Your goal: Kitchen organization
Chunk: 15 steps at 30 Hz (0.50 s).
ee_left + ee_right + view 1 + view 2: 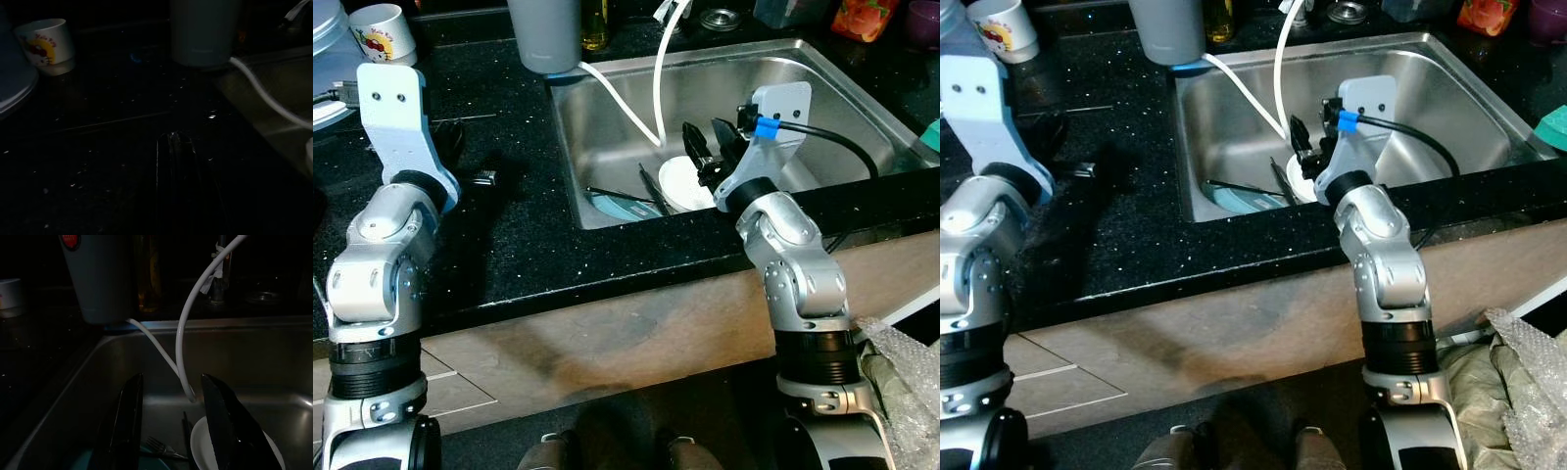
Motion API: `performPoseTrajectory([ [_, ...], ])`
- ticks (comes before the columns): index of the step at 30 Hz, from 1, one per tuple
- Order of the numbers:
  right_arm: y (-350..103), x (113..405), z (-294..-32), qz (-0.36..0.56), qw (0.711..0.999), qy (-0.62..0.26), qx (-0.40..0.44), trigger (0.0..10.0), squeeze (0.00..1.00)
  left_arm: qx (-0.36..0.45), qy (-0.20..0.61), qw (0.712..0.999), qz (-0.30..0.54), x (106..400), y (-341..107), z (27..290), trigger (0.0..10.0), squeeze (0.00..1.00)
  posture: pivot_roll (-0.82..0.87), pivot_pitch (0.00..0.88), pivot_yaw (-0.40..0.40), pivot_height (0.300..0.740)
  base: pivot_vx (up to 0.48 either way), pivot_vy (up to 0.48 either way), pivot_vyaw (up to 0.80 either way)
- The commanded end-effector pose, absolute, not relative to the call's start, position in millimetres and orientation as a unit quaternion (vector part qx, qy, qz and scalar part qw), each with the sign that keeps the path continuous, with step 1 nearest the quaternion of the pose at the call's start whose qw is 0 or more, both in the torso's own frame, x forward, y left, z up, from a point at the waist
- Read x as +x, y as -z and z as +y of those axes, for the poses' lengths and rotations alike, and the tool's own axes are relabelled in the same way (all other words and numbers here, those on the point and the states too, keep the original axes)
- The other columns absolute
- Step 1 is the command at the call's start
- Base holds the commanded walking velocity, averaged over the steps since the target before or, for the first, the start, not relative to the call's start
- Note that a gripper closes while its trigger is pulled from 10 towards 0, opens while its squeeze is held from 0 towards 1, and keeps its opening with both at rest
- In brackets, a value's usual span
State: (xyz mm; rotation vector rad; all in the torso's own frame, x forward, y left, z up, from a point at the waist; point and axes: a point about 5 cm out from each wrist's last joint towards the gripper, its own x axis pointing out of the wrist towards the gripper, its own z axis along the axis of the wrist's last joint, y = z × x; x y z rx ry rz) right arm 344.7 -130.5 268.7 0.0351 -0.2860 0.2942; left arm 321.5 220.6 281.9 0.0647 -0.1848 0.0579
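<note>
Right gripper (713, 147), jaws parted and empty, is held above round white bowl (683, 186) in stainless steel sink (842, 93), frame centre; left gripper (460, 147) state cannot be told.

Black counter (519, 245) flecked with white specks; brushed silver steel sink (862, 108); white hose (186, 333) looped over a white bowl (683, 184) and a teal plate (612, 206). Pale grey-blue tumbler (545, 34) bearing a red round mark; white mug (45, 44) printed with a red-and-yellow cartoon; amber bottle (146, 274). Silver arms carrying pale blue wrist plates (396, 117), black fingers (122, 426), black cable bound in blue tape (766, 127); orange packet (867, 18); clear bubble wrap (911, 392) lower right.
</note>
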Motion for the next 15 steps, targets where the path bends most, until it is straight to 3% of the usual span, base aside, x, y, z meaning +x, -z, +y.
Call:
performPoseTrajectory([
  [1, -267.6, 345.4, -130.3, -0.142, 0.978, -0.149, 0.019, 10.0, 0.0, 0.059, -0.072, 0.992, -0.084, 319.5, -286.7, 234.6, 10.0, 0.15, 0.05, 0.175, 0.004, 0.74, 0.0, 0.0, 0.0],
  [2, -267.7, 345.3, -130.1, -0.143, 0.978, -0.149, 0.019, 10.0, 0.0, 0.073, -0.092, 0.99, -0.083, 318.0, -290.0, 242.9, 10.0, 0.66, 0.05, 0.175, 0.004, 0.74, 0.0, 0.0, 0.0],
  [3, -267.8, 345.5, -130.1, -0.143, 0.978, -0.149, 0.019, 10.0, 0.0, 0.086, -0.108, 0.987, -0.082, 317.0, -292.2, 249.7, 10.0, 1.0, 0.05, 0.172, 0.003, 0.74, 0.0, 0.0, 0.0],
  [6, -267.8, 345.5, -129.9, -0.143, 0.978, -0.15, 0.02, 10.0, 0.0, 0.099, -0.123, 0.984, -0.081, 315.5, -293.8, 257.8, 10.0, 1.0, 0.05, 0.172, 0.003, 0.74, 0.0, 0.0, 0.0],
  [11, -268.5, 346.9, -128.6, -0.143, 0.977, -0.154, 0.019, 10.0, 0.0, 0.134, -0.217, 0.966, -0.049, 300.1, -300.2, 306.8, 10.0, 1.0, 0.05, 0.163, -0.006, 0.74, 0.0, 0.0, 0.0],
  [12, -268.6, 347.3, -128.2, -0.144, 0.977, -0.155, 0.019, 10.0, 0.0, 0.143, -0.221, 0.964, -0.037, 297.5, -298.3, 311.5, 10.0, 0.69, 0.05, 0.162, -0.007, 0.74, 0.0, 0.0, 0.0],
  [13, -268.7, 347.6, -127.9, -0.144, 0.977, -0.156, 0.019, 10.0, 0.0, 0.148, -0.222, 0.963, -0.029, 296.1, -296.7, 314.1, 10.0, 0.69, 0.05, 0.162, -0.007, 0.74, 0.0, 0.0, 0.0],
  [14, -269.4, 347.9, -127.4, -0.144, 0.977, -0.158, 0.019, 10.0, 0.0, 0.145, -0.238, 0.96, -0.016, 290.4, -294.3, 324.4, 10.0, 0.0, 0.05, 0.163, -0.007, 0.74, 0.0, 0.0, 0.0],
  [15, -269.4, 347.9, -127.4, -0.144, 0.977, -0.158, 0.019, 10.0, 0.0, 0.145, -0.238, 0.96, -0.016, 290.4, -294.3, 324.4, 10.0, 0.0, 0.05, 0.163, -0.007, 0.74, 0.0, 0.0, 0.0],
])
